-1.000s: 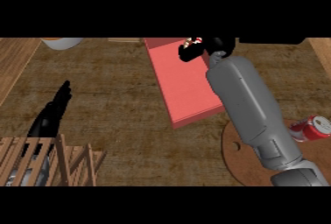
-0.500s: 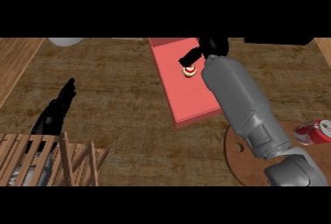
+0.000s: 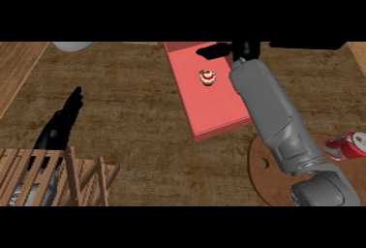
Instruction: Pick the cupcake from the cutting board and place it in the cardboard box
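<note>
Woodgrain counter (image 3: 136, 111), open red box (image 3: 214, 111)

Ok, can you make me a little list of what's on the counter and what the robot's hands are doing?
cupcake: sitting in the red box, not held
red box: on the wooden counter
right hand: at the box's far end, above the cupcake, not touching it; fingers unclear
left hand: open, fingers straight, over the counter at left
soda can: standing on the round wooden board
wooden crate: lower left corner
</note>
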{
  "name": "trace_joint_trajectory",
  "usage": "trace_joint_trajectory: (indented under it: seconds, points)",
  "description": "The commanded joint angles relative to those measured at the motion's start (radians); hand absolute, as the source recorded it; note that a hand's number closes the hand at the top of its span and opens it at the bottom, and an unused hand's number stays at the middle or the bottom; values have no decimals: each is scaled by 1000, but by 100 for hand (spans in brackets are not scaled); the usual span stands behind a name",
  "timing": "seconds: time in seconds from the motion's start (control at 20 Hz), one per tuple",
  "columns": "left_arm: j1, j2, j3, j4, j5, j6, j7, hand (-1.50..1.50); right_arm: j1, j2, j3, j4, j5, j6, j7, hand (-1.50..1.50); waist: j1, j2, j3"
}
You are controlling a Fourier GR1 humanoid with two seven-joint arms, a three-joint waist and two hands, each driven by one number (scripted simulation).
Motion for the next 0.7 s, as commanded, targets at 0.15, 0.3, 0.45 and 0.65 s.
trace_joint_trajectory:
  seconds: [0.15,0.3,0.45,0.65]
  points:
    - [47,-31,4,43,-6,25,-45,0,43,-8,-180,-80,-213,-56,-222,-150,-26,-6,-14]
    - [65,-35,-13,-40,-11,40,26,0,52,-95,-229,-94,-261,-27,-265,-150,-33,-13,-14]
    - [119,-33,-7,-26,-12,40,-20,0,113,-144,-248,-136,-282,-33,-256,-150,-55,-23,-15]
    - [126,-18,13,8,-6,34,-57,0,204,-269,-304,-173,-357,93,-294,-150,-68,-23,-15]
